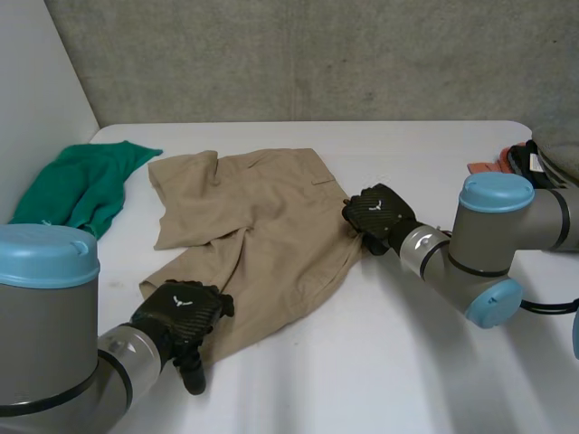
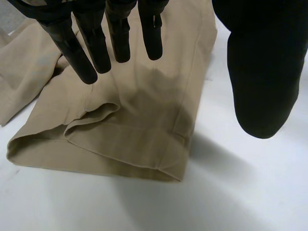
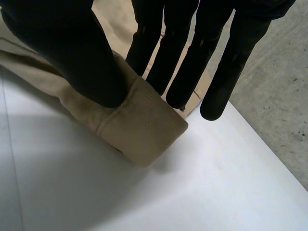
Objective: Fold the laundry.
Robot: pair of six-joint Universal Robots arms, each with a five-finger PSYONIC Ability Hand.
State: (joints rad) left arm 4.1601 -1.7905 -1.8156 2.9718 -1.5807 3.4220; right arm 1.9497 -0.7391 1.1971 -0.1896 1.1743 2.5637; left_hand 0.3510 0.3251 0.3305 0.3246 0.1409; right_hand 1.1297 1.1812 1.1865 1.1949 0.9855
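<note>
A pair of tan shorts (image 1: 253,217) lies spread across the middle of the table. My left hand (image 1: 181,312) is at the near leg's hem (image 2: 120,154), its fingers (image 2: 96,48) straight and spread just above the cloth and its thumb (image 2: 260,72) off to the side over bare table; it holds nothing. My right hand (image 1: 380,215) is at the shorts' right edge. There its thumb (image 3: 72,57) presses a folded corner of the tan cloth (image 3: 139,130) against the fingers behind it.
A crumpled green cloth (image 1: 81,185) lies at the table's far left, near the side wall. At the far right edge are an orange item (image 1: 493,167) and a dark object (image 1: 529,158). A grey wall runs behind the table. White table (image 1: 380,362) shows in front.
</note>
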